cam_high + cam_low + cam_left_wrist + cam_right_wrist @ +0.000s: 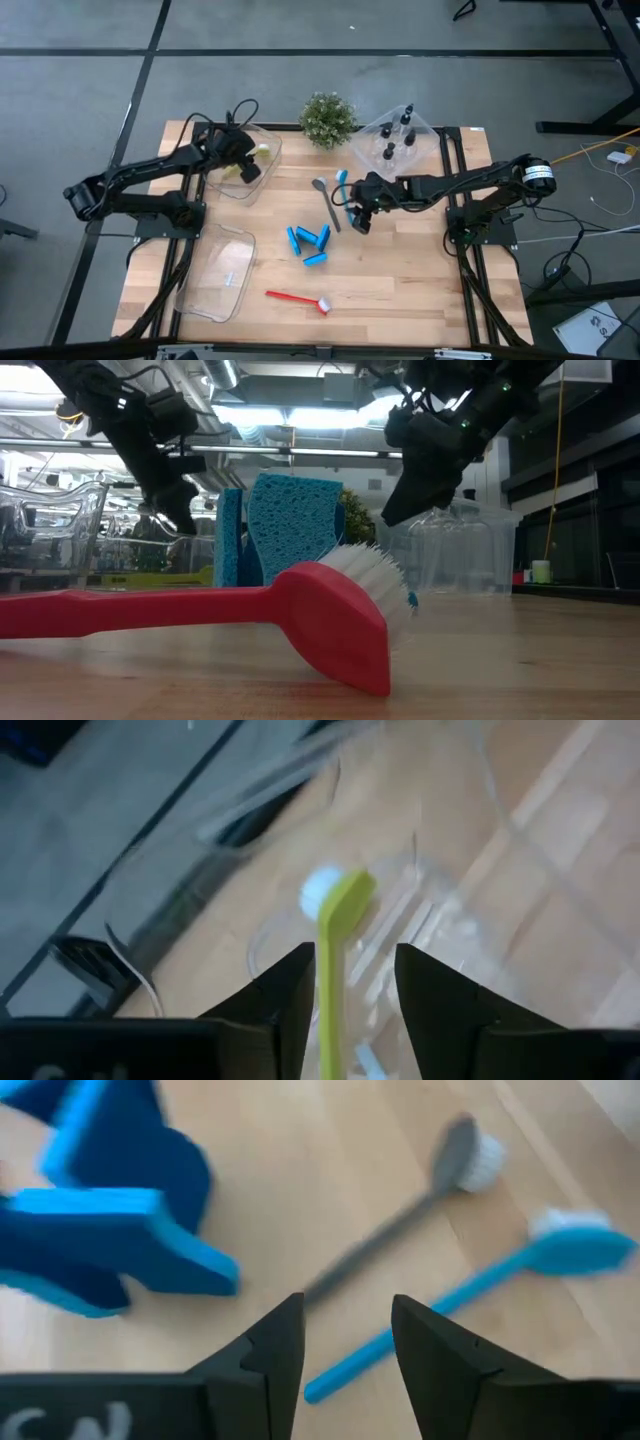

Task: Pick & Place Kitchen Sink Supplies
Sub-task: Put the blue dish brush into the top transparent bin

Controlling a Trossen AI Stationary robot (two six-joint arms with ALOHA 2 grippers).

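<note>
Left wrist view: the left gripper (348, 995) stands with its two dark fingers parted, the thin handle of the yellow-green brush (335, 935) running up the gap between them with space showing on either side; whether the pads touch it cannot be told. The brush ends in a small white bristle head and lies over the floor of a clear bin (262, 152) at the far left of the table. In the high view the left gripper (243, 160) sits over this bin. The right gripper (348, 1350) has its fingers set apart at a moderate gap, holding nothing; it hangs above the wooden table (400, 290) near the middle. Just beyond its fingers lie the grey brush (400, 1220), with a white bristle head, and beside it the blue brush (470, 1295), also with pale bristles. In the high view these two brushes sit just left of the right gripper (358, 215). Nearer the table's centre stands a cluster of bright blue sponge pieces (310, 243), some upright on edge. The red brush (298, 298), white-bristled, lies flat at the near edge. A second clear bin (190, 295) sits at the near left; its contents cannot be told. A third clear bin (425, 150) at the far right holds several small clear black-capped bottles (398, 137), upright. A small green potted plant (327, 118) stands at the far edge between the far bins.
</note>
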